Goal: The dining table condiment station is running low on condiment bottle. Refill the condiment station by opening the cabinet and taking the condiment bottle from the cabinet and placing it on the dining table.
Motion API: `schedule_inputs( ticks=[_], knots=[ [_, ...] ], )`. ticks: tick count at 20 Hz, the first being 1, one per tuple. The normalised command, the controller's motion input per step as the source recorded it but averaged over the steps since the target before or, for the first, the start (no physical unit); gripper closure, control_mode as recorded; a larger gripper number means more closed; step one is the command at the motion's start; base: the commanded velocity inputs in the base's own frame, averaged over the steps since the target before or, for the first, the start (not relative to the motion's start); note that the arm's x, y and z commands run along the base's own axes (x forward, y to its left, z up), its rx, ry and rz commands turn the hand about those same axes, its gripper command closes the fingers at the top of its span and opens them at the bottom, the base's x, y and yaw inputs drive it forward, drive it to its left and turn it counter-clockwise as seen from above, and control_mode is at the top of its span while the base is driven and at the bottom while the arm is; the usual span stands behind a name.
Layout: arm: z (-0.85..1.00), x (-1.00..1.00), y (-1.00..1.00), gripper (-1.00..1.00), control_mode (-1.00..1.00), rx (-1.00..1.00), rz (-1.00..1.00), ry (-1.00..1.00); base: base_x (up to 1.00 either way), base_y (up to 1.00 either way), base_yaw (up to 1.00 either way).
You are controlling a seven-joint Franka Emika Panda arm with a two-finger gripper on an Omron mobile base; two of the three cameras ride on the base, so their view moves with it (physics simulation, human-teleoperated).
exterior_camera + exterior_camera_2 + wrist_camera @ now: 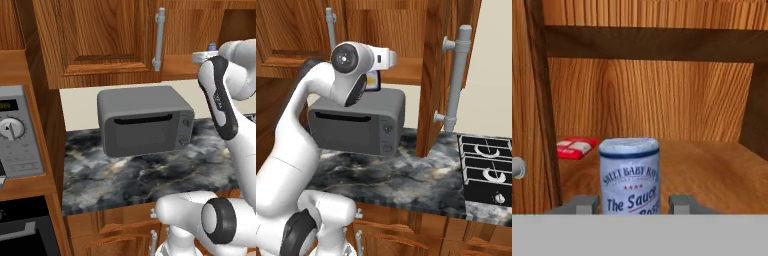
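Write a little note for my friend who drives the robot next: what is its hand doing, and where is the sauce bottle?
Gripper: fingers stand on either side of the pale-labelled sauce bottle with the blue cap; whether they are squeezing it yet cannot be told.
Bottle: upright between the fingers, just in front of the reddish-brown wooden wall cabinet, with a small red packet to its left in the hand view.
Done: the cabinet door with the long silver bar handle is open.
Left: carry the bottle to the dining table.
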Motion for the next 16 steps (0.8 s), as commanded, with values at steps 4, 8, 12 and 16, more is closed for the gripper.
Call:
schedule_inputs(
  ticks=[4, 8, 12, 16],
  knots=[
    [0.00, -1.00, 0.54, 1.00, -1.00, 0.00, 0.09, -0.05, 0.00, 0.00, 0.00],
    [0.00, -1.00, 0.33, 1.00, -1.00, 0.00, 0.11, 0.00, 0.00, 0.00, 0.00],
    [-0.03, -1.00, 0.19, 1.00, -1.00, 0.00, 0.10, 0.00, 0.00, 0.00, 0.00],
    [-0.04, -0.76, 0.06, 1.00, -1.00, -0.04, 0.02, 0.03, 0.00, 0.00, 0.00]
  ],
)
